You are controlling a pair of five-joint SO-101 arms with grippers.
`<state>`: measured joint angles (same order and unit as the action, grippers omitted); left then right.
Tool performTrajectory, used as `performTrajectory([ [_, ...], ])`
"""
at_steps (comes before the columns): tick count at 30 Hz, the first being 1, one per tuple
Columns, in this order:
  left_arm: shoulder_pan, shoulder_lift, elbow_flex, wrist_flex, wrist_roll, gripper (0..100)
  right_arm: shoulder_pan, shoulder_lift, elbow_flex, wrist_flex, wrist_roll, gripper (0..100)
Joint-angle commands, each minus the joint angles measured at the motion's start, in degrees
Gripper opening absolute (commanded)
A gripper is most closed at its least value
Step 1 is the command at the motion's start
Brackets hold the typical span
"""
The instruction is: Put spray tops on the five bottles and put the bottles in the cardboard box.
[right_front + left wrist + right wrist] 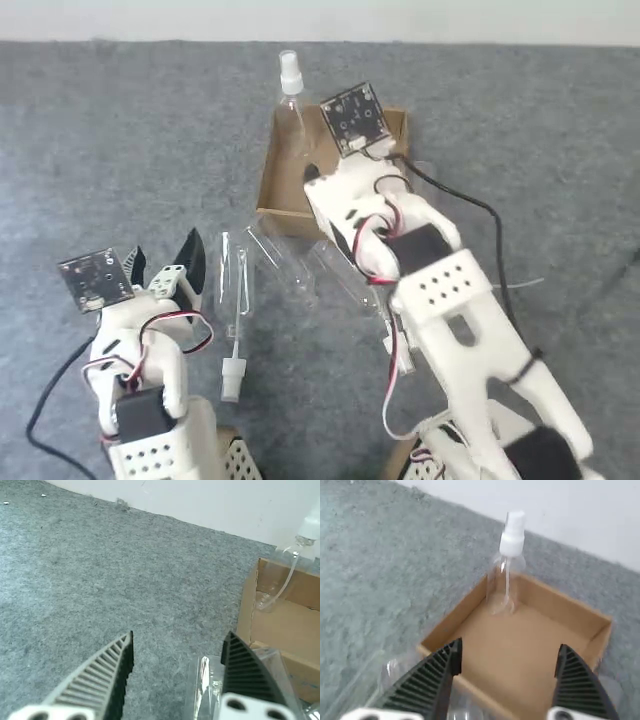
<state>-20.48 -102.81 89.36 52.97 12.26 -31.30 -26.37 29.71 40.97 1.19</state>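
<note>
Our left pincer (179, 639) hangs spread over the grey felt mat (75, 580), with a clear plastic bottle (202, 676) lying just beside one finger. Farther on, our right pincer (511, 649), also spread, hovers above the shallow brown cardboard box (560, 610); one clear spray-topped bottle (507, 575) stands upright in its far corner.

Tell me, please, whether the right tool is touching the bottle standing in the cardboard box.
Apart. The right wrist view shows the right tool open, with bare floor of the box lying between it and the bottle in the far corner.
</note>
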Motion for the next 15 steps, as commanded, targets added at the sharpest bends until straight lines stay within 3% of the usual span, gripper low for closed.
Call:
performTrajectory([
  [1, -0.35, 0.62, -0.31, -0.70, 0.44, 27, -0.40, -5.32, -0.62, 9.45, 1.32, 25.7],
  [8, -0.35, 0.62, -0.31, -0.62, 0.44, 27, -0.48, -6.20, -0.53, 23.25, 1.41, 25.9],
  [15, -0.35, 0.62, -0.31, -0.62, 0.44, 27, -2.86, -5.76, 3.25, 26.68, 1.41, 25.7],
])
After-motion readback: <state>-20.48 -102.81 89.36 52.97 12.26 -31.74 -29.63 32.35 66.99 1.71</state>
